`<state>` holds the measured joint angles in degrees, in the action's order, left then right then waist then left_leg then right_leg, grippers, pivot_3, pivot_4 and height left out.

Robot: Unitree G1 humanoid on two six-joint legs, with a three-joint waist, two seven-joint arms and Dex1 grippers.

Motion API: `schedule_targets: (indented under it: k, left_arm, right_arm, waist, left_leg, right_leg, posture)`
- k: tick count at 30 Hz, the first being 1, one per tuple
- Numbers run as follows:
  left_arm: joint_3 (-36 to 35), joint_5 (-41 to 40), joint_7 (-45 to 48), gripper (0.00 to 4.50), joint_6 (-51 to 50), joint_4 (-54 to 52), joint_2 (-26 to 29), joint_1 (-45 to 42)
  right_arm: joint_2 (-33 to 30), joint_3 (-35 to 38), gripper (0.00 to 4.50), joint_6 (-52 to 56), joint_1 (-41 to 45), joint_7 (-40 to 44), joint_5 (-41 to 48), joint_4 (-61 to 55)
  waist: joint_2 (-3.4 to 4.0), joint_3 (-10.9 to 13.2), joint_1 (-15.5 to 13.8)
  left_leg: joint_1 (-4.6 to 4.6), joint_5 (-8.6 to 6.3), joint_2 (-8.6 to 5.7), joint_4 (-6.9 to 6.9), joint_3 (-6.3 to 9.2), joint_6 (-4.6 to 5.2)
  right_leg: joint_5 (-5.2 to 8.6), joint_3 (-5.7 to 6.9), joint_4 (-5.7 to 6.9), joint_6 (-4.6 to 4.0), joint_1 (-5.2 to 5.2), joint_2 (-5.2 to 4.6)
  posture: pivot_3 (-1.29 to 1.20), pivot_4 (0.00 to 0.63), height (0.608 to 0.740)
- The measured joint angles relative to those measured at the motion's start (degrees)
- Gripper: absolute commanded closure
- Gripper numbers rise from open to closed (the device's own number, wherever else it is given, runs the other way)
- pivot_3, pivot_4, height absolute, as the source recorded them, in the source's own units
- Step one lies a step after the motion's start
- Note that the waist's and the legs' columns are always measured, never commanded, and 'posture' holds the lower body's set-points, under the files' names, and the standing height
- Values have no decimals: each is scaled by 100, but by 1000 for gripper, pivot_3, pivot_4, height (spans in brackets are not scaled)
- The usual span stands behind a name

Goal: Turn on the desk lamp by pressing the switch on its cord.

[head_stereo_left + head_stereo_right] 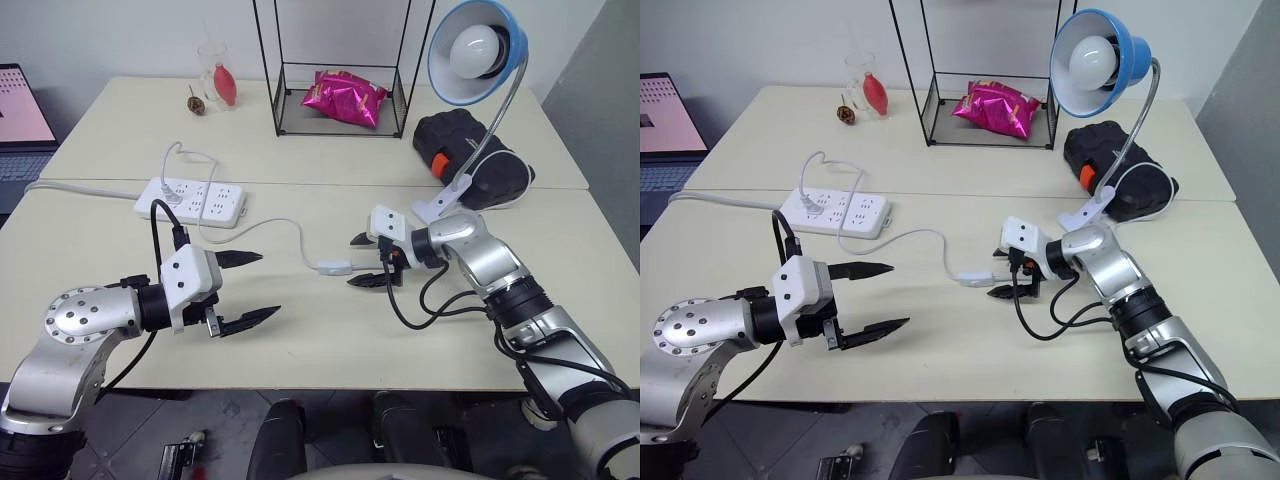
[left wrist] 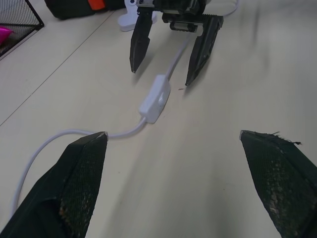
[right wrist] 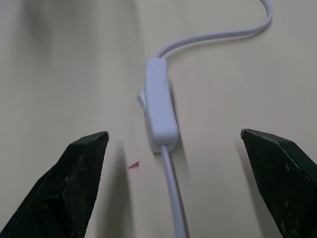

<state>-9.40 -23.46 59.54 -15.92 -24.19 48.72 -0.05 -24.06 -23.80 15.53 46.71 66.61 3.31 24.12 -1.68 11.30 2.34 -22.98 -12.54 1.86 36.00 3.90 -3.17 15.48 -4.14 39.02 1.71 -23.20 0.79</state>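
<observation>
While I look down over the table, I see the switch lying flat on it between my two grippers, a small white block on the thin cord. My right gripper sits just beside the switch with its fingers spread, one tip on each side of the cord behind the block, not touching it. From the right wrist the switch lies in line between the two open fingers. My left gripper hangs near the front edge of the table, fingers also spread wide and holding nothing, pointing toward the switch. Behind my right arm, the lamp stands clipped by a black bag, its bulb unlit.
</observation>
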Motion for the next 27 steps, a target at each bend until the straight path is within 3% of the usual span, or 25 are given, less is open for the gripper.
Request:
schedule_targets:
  k: [4,7,22,27]
  left_arm:
    - [23,101,24,53,128,34,0,34]
    - [26,135,65,0,161,77,0,38]
    - [109,236,122,0,364,236,0,37]
    - [117,228,70,0,343,289,-9,-172]
  right_arm:
    - [117,0,0,-148,120,88,-59,310]
    - [166,0,475,-231,140,93,-117,376]
    - [354,1,4009,-517,140,172,-257,579]
    - [252,1,4152,-575,130,306,-255,253]
  waist:
    - [1,0,20]
    - [1,1,23]
    - [1,1,41]
    - [3,2,44]
  left_leg:
    - [0,0,0,-1,0,0]
    - [0,0,0,-1,0,0]
    - [0,0,0,-1,1,0]
    - [-1,0,0,-1,2,0]
  right_leg:
    - [0,0,0,-1,-1,0]
    - [0,0,1,-1,0,0]
    - [0,0,2,-1,0,0]
    - [0,1,3,0,-1,1]
  posture:
    - [0,150,740]
    - [0,150,740]
    - [0,150,740]
    - [0,150,740]
